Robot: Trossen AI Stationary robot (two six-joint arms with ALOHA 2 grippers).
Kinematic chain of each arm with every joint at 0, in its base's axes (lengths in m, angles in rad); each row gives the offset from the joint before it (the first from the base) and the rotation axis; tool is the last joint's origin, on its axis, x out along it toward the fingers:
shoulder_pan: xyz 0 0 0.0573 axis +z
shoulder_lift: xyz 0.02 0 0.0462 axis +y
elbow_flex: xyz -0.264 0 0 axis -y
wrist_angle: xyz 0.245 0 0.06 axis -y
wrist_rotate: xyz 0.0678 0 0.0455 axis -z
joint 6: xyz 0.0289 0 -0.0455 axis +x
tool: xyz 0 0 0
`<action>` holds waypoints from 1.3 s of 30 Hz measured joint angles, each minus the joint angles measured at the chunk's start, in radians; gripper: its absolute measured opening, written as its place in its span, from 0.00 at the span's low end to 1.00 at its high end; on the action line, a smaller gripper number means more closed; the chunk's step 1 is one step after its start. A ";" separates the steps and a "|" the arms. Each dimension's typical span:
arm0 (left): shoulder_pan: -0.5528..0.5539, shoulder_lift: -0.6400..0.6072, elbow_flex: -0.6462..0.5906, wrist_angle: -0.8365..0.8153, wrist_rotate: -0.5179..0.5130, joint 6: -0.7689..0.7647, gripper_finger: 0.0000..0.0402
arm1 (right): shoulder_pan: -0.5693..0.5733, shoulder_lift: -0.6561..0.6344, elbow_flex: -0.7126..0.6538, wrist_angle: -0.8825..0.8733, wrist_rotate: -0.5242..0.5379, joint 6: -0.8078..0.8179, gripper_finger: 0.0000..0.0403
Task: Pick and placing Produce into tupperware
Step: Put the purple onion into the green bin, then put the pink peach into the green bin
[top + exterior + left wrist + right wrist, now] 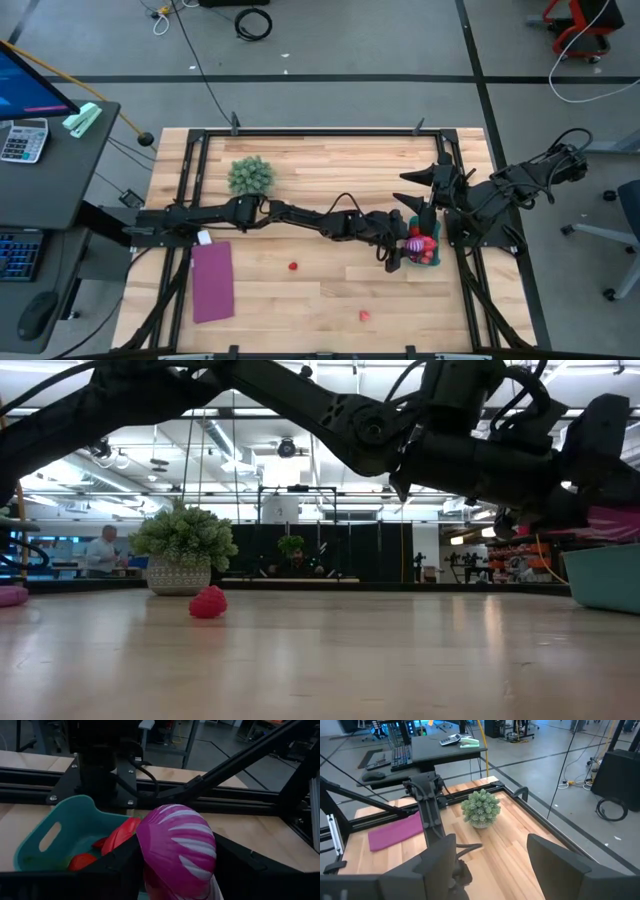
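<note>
The teal tupperware [428, 258] is seen at the right side of the table [330, 170], just in front of the right arm's base frame. Several red and pink pieces of produce [120, 836] are already lying inside it, as shown in the left wrist view. A larger magenta round piece [177, 847], marked with pale stripes, is held between the fingers of the left gripper [407, 250], which is stretched across the table and hangs directly over the tub. The fingers are set wide around this piece, and contact on both sides appears to be kept, though the grip may be loosening; this cannot be settled from the views given.

Two more red pieces are left on the bare wood: one [293, 266] near the middle of the table, and another [365, 316] closer to the front edge. In the low view a red berry-shaped piece [208, 602] is seen resting on the tabletop.

The right gripper [420, 176] is held raised at the right edge of the table, behind the tub, with its fingers spread apart and nothing between them.

Farther off, a green spiky plant ball [250, 175] in a small pot is placed at the back left, and a flat purple mat [212, 281] is laid at the front left.
</note>
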 joint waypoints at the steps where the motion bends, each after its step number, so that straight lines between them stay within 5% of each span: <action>1: 0.000 0.000 0.000 0.001 0.000 0.000 0.54 | 0.000 0.000 0.000 0.000 0.000 0.000 0.63; 17: -0.001 0.000 0.000 0.050 0.000 -0.031 0.59 | 0.000 0.000 0.000 -0.001 -0.006 0.022 0.63; 21: -0.001 -0.019 -0.001 -0.019 0.000 -0.035 0.56 | 0.001 0.004 0.000 -0.039 -0.096 0.109 0.63; 26: 0.012 -0.102 -0.001 -0.213 0.002 0.030 0.54 | 0.029 0.055 0.000 -0.097 -0.326 0.276 0.63; 30: 0.031 -0.215 -0.001 -0.467 0.013 0.120 0.52 | 0.094 0.158 0.000 -0.085 -0.409 0.384 0.63; 35: 0.035 -0.335 -0.003 -0.892 0.019 0.269 0.53 | 0.206 0.311 0.007 -0.015 -0.328 0.508 0.63; 39: 0.030 -0.341 -0.004 -1.165 -0.040 0.299 0.54 | 0.277 0.423 -0.001 0.060 -0.127 0.560 0.63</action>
